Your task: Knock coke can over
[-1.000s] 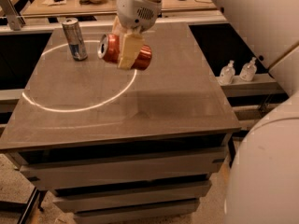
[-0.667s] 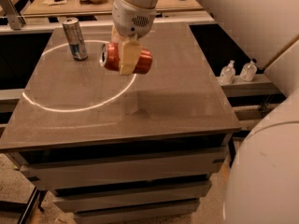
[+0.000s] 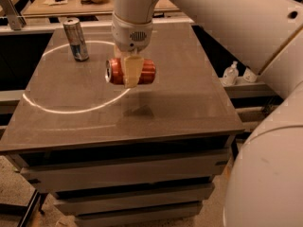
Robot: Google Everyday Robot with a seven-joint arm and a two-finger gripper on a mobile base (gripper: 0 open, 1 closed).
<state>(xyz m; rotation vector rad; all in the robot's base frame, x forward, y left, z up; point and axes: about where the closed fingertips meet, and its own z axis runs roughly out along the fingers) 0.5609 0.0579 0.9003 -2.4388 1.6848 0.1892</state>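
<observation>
Looking to the left of my pincer (image 3: 131, 77) and a little beyond it, I find a tall silver-and-blue can (image 3: 76, 39) standing upright on the tabletop (image 3: 189, 93). It is well apart from my work, at the far arc of a thin ring of light (image 3: 61, 110) that curves over the surface. Directly under my wrist, the pincer is closed around the coke can (image 3: 147, 71): one pale finger crosses the front of its red body, and the can lies horizontal with its silver end facing left. A dark patch on the surface below, apart from the can, makes me think it hangs slightly clear rather than resting. So I judge the tipping itself as good as done. The next move calls for lowering it, letting go with it on its side, and drawing back without rolling it toward the edge. No lettering on either can is legible to me. Away to the right, below the tabletop's edge, stand two small white bottles (image 3: 236, 73).
</observation>
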